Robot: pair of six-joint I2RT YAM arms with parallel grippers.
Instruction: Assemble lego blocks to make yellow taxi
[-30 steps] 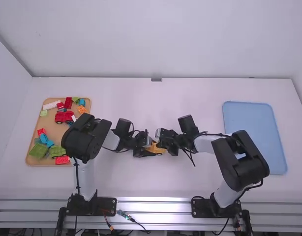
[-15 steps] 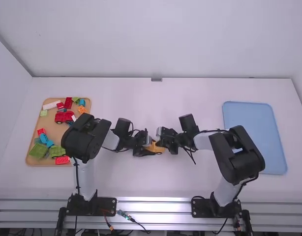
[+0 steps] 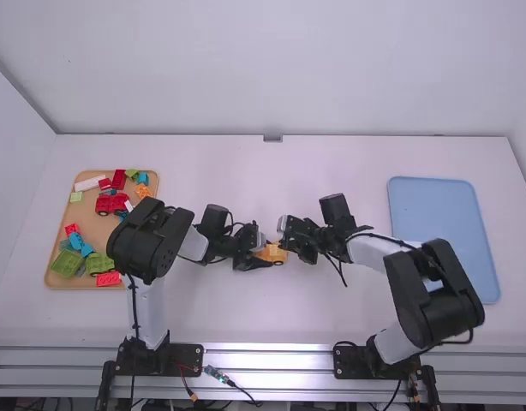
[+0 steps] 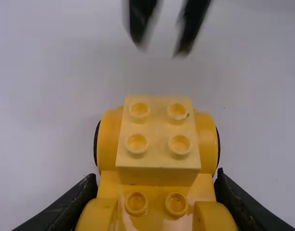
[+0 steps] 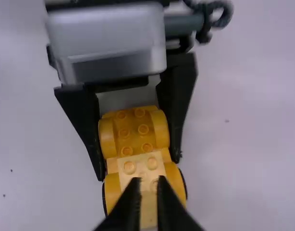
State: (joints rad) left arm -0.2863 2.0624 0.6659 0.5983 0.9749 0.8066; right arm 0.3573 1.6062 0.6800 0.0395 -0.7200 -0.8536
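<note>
Build looks mostly done: pale-yellow blk (image 4: pixel 157 122) sits on yellow car base (image 4: pixel 157 204) mid-tbl (image 3: pixel 271 317), L gripper (image 4: pixel 156 180) clamped on base, R gripper (image 5: pixel 148 180) empty, fingers parted; prob. just seating check & move to blue tray (image 3: pixel 443 231) nr R edge to go.

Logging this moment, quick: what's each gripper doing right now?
Left gripper: closed, holding the yellow block vehicle by its sides.
Right gripper: open slightly, nothing between its fingers.
</note>
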